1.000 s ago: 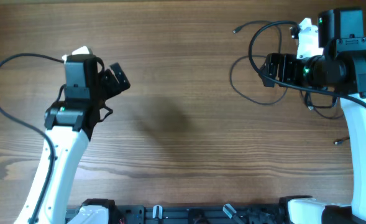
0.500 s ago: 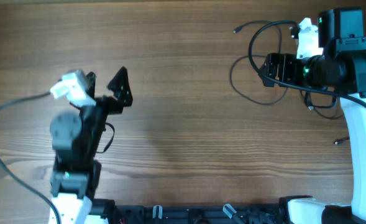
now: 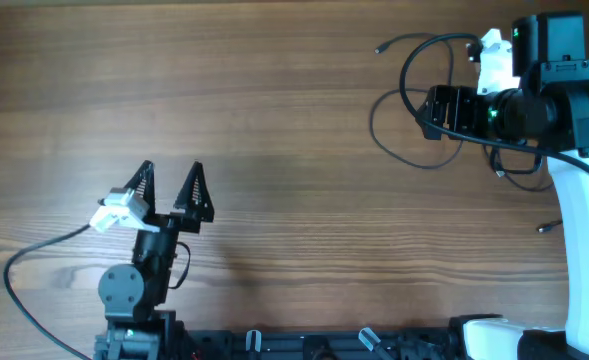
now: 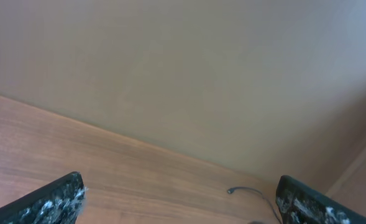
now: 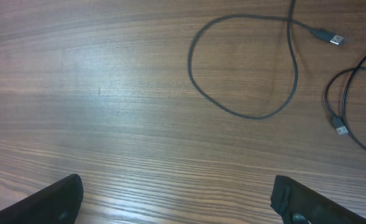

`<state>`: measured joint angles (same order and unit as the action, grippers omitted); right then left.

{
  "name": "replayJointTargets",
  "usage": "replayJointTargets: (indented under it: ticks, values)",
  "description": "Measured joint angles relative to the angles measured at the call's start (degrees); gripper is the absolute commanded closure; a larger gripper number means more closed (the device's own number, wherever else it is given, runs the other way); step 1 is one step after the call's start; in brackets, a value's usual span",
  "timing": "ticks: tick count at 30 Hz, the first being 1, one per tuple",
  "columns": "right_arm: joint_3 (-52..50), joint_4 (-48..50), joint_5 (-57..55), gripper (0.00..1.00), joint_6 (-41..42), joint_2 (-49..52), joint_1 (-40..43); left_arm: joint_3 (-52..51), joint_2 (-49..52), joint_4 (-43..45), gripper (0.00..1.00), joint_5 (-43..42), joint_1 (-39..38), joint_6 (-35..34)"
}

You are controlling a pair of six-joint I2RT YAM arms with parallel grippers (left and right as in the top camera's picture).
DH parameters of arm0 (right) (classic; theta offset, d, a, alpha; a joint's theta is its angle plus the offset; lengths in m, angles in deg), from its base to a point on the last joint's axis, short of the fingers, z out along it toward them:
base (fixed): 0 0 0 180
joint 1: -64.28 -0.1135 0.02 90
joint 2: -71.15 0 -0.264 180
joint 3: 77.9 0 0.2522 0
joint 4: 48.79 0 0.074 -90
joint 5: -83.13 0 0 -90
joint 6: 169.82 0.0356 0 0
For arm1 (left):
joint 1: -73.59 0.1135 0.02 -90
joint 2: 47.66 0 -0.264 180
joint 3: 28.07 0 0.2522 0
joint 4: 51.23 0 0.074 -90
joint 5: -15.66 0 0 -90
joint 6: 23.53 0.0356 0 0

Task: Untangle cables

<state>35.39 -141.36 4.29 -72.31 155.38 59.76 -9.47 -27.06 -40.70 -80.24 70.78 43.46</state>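
Overhead, two robot arms stand over a wooden desk, thin black cables lying loose at upper right.
The left gripper, at lower left, points its fingers up the frame, spread wide and empty. The right gripper, at upper right, holds its fingers just as wide with nothing between them, poised over the cables, which lie in open loops on the desk, small plug ends free.

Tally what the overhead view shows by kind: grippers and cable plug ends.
Grippers: 2 (left gripper, right gripper, both open)
Plug ends showing: 3 (top plug end, middle plug end, bottom plug end)
Total: 5
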Motion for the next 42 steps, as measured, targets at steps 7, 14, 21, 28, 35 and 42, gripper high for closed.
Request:
replayJointTargets:
  ticks: [7, 14, 21, 28, 35, 42]
  values:
    - [0.0, 0.0, 0.0, 0.00, 0.0, 0.0, 0.0, -4.1, -6.1, 0.2, 0.00, 0.0, 0.0, 0.0]
    - [0.0, 0.0, 0.0, 0.00, 0.0, 0.0, 0.0, -4.2, -7.4, -6.6, 0.00, 0.0, 0.4, 0.0]
    - [0.0, 0.0, 0.0, 0.00, 0.0, 0.0, 0.0, -4.2, -12.8, -16.8, 0.00, 0.6, 0.9, 0.0]
    - [0.0, 0.1, 0.0, 0.00, 0.0, 0.0, 0.0, -4.3, -19.6, -28.1, 0.00, 1.5, 2.9, 0.1]
    - [0.0, 0.0, 0.0, 0.00, 0.0, 0.0, 0.0, -4.2, -19.8, -28.2, 0.00, 1.5, 2.5, 2.8]
    - [0.0, 0.0, 0.0, 0.00, 0.0, 0.0, 0.0, -4.2, -19.8, -28.2, 0.00, 1.5, 2.1, 6.1]
